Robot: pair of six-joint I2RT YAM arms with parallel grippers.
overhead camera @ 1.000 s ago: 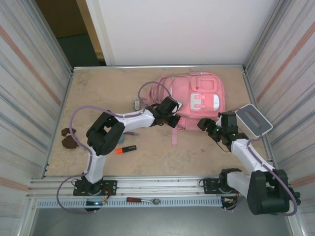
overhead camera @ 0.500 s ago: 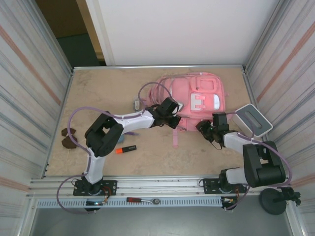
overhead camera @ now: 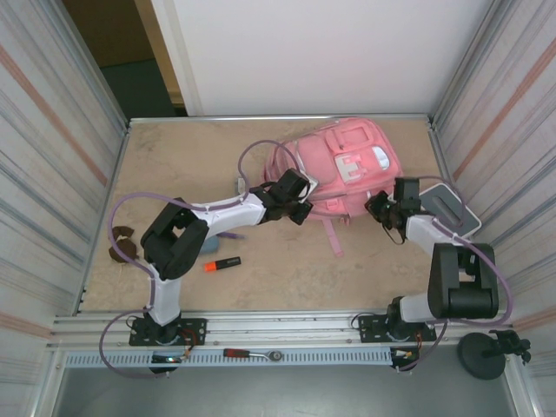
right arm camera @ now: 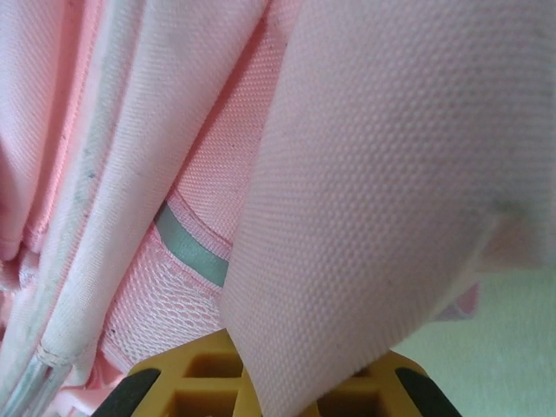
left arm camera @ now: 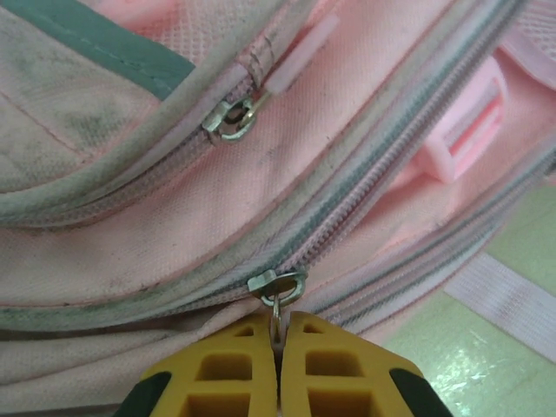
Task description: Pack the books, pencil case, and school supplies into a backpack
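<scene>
The pink backpack (overhead camera: pixel 323 155) lies at the back right of the table, tilted. My left gripper (overhead camera: pixel 295 200) is at its near left edge, shut on the metal zipper pull (left arm camera: pixel 276 306) of a long closed zip; the backpack (left arm camera: pixel 174 200) fabric lies right behind it. My right gripper (overhead camera: pixel 383 209) is at the bag's right side, and its yellow fingers (right arm camera: pixel 187 378) are shut on a pink strap (right arm camera: pixel 373 174) that runs between them. An orange-and-black marker (overhead camera: pixel 222 263) lies on the table near the left arm. The books and the pencil case are out of view.
A grey-white box (overhead camera: pixel 452 207) sits against the right wall beside my right arm. A loose pink strap (overhead camera: pixel 332 234) trails toward the front. Small brown pieces (overhead camera: pixel 120 244) lie by the left wall, and a small grey item (overhead camera: pixel 241 185) lies left of the bag.
My right gripper has shut on the strap and moved back and right. The backpack has swung up and turned counterclockwise. My left gripper stays shut on the zipper pull.
</scene>
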